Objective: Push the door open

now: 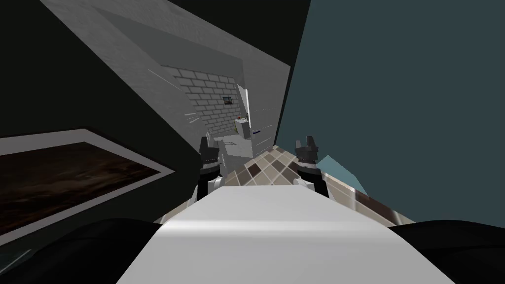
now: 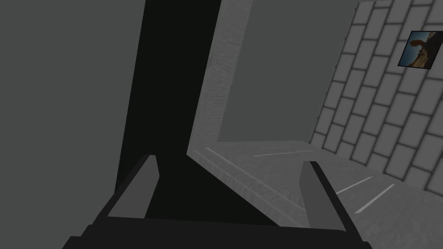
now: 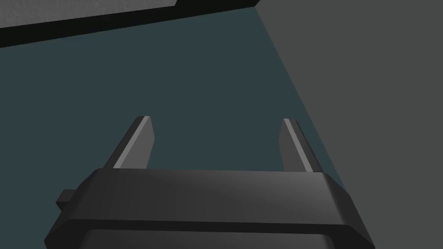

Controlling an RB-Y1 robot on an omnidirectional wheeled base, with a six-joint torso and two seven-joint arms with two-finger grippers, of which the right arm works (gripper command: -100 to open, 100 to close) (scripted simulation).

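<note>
A large dark teal wall stands close on my right; the door is the grey leaf with the blue handle, ahead. Past its left edge a gap shows a lit room. My right gripper hangs in front of the teal wall, right of the door. In the right wrist view the right gripper is open and faces the flat teal wall, with nothing between the fingers. My left gripper is held near the gap; in the left wrist view the left gripper is open, pointing at a grey frame edge beside a black area.
A brown and beige tiled floor runs up to the gap. Beyond it are a grey brick wall with a small picture and white furniture. A large dark framed picture hangs on the black wall at my left.
</note>
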